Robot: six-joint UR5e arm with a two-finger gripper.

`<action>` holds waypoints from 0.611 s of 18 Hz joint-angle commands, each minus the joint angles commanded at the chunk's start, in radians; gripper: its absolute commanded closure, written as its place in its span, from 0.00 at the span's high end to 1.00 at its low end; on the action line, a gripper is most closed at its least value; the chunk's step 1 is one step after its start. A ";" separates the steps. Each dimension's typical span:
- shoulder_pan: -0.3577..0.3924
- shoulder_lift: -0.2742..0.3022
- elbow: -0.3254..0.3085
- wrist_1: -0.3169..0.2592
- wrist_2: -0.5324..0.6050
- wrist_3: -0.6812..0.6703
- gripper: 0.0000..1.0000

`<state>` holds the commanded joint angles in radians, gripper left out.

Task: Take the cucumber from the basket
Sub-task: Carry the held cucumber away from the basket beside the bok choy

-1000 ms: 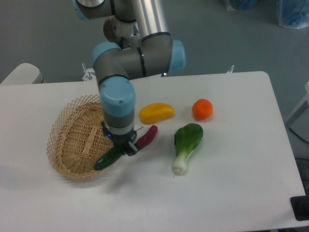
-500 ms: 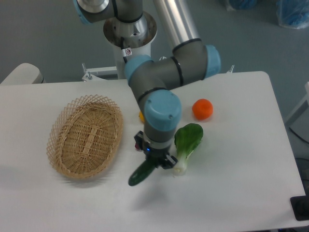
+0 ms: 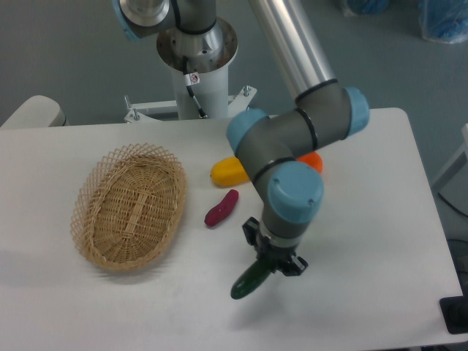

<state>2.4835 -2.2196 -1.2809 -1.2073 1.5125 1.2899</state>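
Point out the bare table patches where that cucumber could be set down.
Bare: the front strip below the basket and cucumber, and the right side beyond the arm. Crowded: the middle, around the purple sweet potato and yellow fruit.

I see my gripper clamped on the cucumber, which hangs tilted above the table, well apart from the basket. A purple sweet potato lies between them.

A purple sweet potato lay on the white table, just below a yellow fruit, while an orange fruit sat further right, mostly hidden, well apart from both.
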 joint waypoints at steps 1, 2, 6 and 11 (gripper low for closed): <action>0.003 -0.003 0.011 -0.003 0.002 0.020 0.19; 0.006 -0.006 0.012 -0.005 0.002 0.034 0.19; 0.006 -0.011 0.017 -0.003 0.015 0.040 0.19; 0.003 -0.011 0.014 0.002 0.041 0.055 0.19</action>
<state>2.4866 -2.2304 -1.2671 -1.2057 1.5538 1.3453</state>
